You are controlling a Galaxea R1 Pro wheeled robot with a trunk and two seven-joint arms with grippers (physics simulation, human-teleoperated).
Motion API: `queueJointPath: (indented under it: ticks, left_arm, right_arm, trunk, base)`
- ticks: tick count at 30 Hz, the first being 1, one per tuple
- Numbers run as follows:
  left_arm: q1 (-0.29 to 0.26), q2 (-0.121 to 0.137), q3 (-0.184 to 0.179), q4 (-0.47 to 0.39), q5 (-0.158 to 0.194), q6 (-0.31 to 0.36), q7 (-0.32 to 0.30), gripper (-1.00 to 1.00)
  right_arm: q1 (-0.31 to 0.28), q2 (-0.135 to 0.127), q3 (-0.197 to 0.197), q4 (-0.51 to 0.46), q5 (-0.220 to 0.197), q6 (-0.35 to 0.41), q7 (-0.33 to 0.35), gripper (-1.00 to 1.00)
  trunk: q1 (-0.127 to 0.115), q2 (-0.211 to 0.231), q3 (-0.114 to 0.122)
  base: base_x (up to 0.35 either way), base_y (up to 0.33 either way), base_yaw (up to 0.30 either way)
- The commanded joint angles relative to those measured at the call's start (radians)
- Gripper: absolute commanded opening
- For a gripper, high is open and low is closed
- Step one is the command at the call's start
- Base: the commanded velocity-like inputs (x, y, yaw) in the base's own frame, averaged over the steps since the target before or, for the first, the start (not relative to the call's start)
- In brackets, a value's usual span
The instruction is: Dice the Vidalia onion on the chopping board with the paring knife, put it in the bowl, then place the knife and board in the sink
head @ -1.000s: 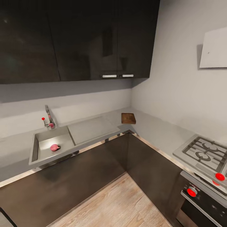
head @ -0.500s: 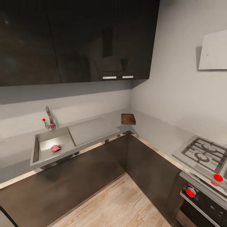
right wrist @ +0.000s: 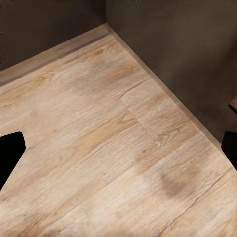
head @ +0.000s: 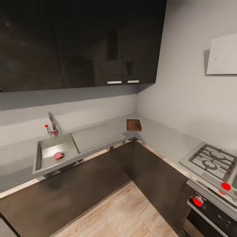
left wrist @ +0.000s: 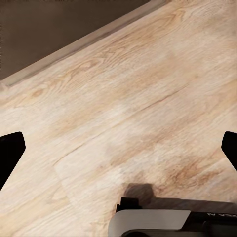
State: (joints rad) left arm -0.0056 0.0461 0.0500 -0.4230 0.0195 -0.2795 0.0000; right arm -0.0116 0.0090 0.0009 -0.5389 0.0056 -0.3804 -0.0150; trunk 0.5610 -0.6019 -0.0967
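**Spotter:** How far along are we?

**Me:** Nowhere yet, as I judge it. Biggest thing first: from the head camera I see the tabletop (head: 158, 135) running round the corner of the kitchen, well ahead of both my tools. Set into it is the sink (head: 37, 161) with its tap (head: 51, 123), and the onion (head: 58, 155) lies on the basin floor, not taken out.

**Spotter:** And the board?

**Me:** The chopping board (head: 134, 124) sits bare in the corner of the tabletop, well apart from the sink, beyond the drainboard. I can't make out a knife or a bowl. There's a stove (head: 210, 161) off to my right side.

**Spotter:** What are the tools doing?

**Me:** The left tool (left wrist: 118, 150) hangs low over the wooden floor (left wrist: 123, 98), its dark fingertips (left wrist: 9, 150) at the two edges of the wrist picture, spread wide with nothing between them. The right tool (right wrist: 118, 148) looks the same: tips far apart, nothing held, plank floor below and the dark cabinet base (right wrist: 187, 44) ahead of it.

**Spotter:** So everything's left.

**Me:** That's my reading. Close in on the sink, lift the onion, carry it to the board, dice it, fill the bowl, then knife and board into the sink. Nothing on the tabletop is within reach of either tool from here.
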Motion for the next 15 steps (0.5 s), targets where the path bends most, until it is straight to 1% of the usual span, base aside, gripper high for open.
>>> queueJointPath:
  ticks: [1, 15]
  left_arm:
    - [-0.001, 0.0, 0.001, 0.0, 0.002, -0.003, 0.0, 1.0]
    - [-0.001, 0.0, 0.001, 0.001, 0.002, -0.003, 0.0, 1.0]
  right_arm:
    - [-0.001, 0.0, 0.0, 0.0, 0.001, -0.003, -0.001, 1.0]
    - [-0.001, 0.0, 0.001, 0.0, 0.001, -0.003, -0.001, 1.0]
  trunk:
    - [-0.004, 0.006, 0.002]
    - [-0.057, 0.104, 0.045]
  base:
    - [0.0, 0.0, 0.0]
    - [0.0, 0.0, 0.0]
